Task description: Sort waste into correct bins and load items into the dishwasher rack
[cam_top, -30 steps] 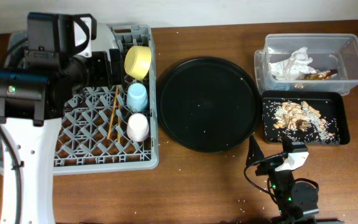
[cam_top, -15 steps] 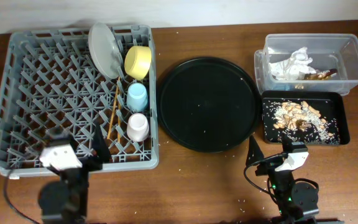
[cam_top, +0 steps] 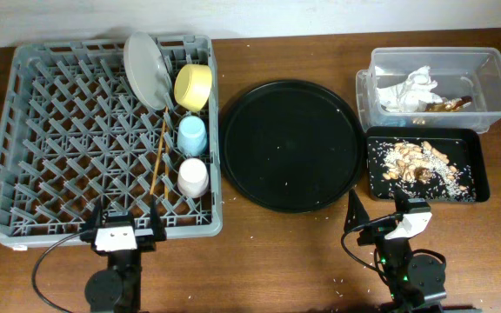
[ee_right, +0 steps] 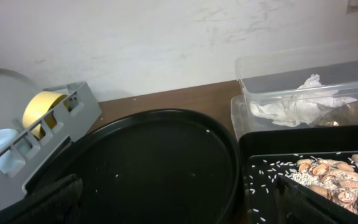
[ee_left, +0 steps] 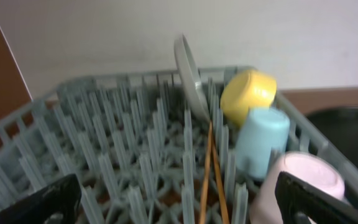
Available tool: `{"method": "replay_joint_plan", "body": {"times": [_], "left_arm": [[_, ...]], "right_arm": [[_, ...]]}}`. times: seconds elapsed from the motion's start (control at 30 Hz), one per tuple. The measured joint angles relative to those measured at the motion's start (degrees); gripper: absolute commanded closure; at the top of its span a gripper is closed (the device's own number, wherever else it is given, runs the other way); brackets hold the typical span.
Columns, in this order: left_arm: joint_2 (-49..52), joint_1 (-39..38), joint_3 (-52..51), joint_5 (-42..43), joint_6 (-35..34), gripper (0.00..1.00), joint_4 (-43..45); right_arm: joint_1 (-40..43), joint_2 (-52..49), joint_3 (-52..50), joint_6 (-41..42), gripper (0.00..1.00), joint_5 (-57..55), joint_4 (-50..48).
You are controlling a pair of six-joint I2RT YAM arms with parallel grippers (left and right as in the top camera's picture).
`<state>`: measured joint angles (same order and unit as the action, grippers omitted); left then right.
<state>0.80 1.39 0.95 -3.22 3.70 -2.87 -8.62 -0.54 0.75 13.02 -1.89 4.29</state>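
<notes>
The grey dishwasher rack (cam_top: pixel 59 130) holds the grey-white plate (cam_top: pixel 146 69) on edge, the yellow bowl (cam_top: pixel 193 87), the light blue cup (cam_top: pixel 192 135), the pink cup (cam_top: pixel 193 176) and the wooden chopsticks (cam_top: pixel 158 158). The clear tub (cam_top: pixel 485 83) holds the white napkin (cam_top: pixel 407 89) and the gold-brown wrapper (cam_top: pixel 446 104). The black rectangular tray (cam_top: pixel 478 178) holds the food scraps (cam_top: pixel 417 161). My left gripper (cam_top: pixel 125 217) is open and empty at the rack's front edge. My right gripper (cam_top: pixel 379 211) is open and empty in front of the trays. The left wrist view shows the rack (ee_left: pixel 104 155), plate (ee_left: pixel 188 74), bowl (ee_left: pixel 247 96), cups and chopsticks (ee_left: pixel 209 168).
A large round black tray (cam_top: pixel 290 144) lies between the rack and the bins, with a few rice grains on it. Crumbs dot the brown table (cam_top: pixel 268 261). Both arms sit folded low at the table's front edge.
The left arm has drawn back from over the rack's far left part down to the front edge. The plate now stands in the rack. The right arm has not moved.
</notes>
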Motion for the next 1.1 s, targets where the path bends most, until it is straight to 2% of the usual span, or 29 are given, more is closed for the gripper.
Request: {"method": "replay_joint_plan", "body": {"times": [1.1], "left_arm": [[0.0, 0.0, -0.11, 0.0, 0.02, 0.01, -1.66]], "right_arm": [[0.0, 0.0, 0.0, 0.04, 0.02, 0.0, 0.0]]}}
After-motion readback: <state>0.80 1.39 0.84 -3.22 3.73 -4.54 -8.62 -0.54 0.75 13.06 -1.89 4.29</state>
